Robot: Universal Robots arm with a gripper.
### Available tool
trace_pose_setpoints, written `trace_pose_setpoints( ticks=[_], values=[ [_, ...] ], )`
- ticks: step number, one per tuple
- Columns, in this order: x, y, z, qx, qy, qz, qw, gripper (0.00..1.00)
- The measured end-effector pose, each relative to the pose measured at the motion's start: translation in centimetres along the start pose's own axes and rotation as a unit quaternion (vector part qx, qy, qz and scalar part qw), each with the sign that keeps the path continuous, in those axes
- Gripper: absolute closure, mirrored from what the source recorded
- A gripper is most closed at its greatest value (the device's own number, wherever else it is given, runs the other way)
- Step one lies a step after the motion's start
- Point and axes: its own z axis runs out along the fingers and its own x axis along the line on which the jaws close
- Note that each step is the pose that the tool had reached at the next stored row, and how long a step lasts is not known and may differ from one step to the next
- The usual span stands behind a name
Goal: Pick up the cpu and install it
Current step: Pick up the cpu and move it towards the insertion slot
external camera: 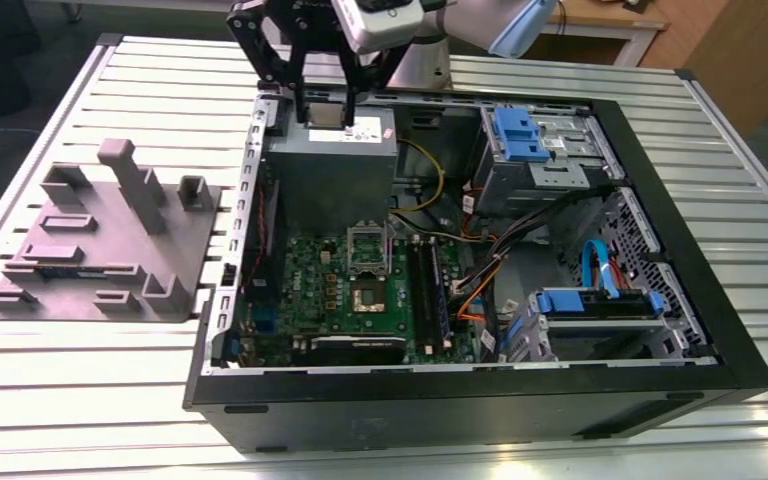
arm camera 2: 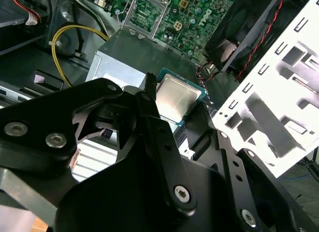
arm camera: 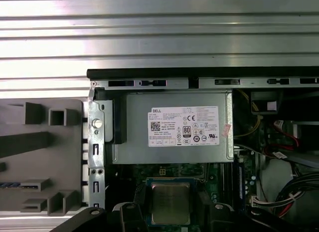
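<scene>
Holding the cpu (arm camera 2: 178,98) silvery face up, the gripper (external camera: 327,120) is closed on its edges. It hangs above the grey power supply (external camera: 331,180) at one end of the open computer case (external camera: 491,415). Pick-up: judged complete. Socket (external camera: 368,297) on the green motherboard (external camera: 311,290): hinged frame (external camera: 368,245) raised, seat apparently bare, well apart from the chip. Installation: not yet done, with the cpu clear of the board and nothing seated.

An open black computer case (external camera: 491,405) lies on a slatted metal table (external camera: 77,400) — inside, a white-labelled grey power supply (external camera: 331,180) adjoins a green motherboard (external camera: 307,290). A grey moulded fixture (external camera: 91,250) rests beside the case, on the exterior view's left.
</scene>
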Motion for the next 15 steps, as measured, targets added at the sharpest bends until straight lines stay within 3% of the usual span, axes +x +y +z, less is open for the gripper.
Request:
trace_pose_setpoints(
  ticks=[15],
  values=[
    [-1.95,0.01,0.02,0.0,0.0,0.0,1.0,0.53]
  ],
)
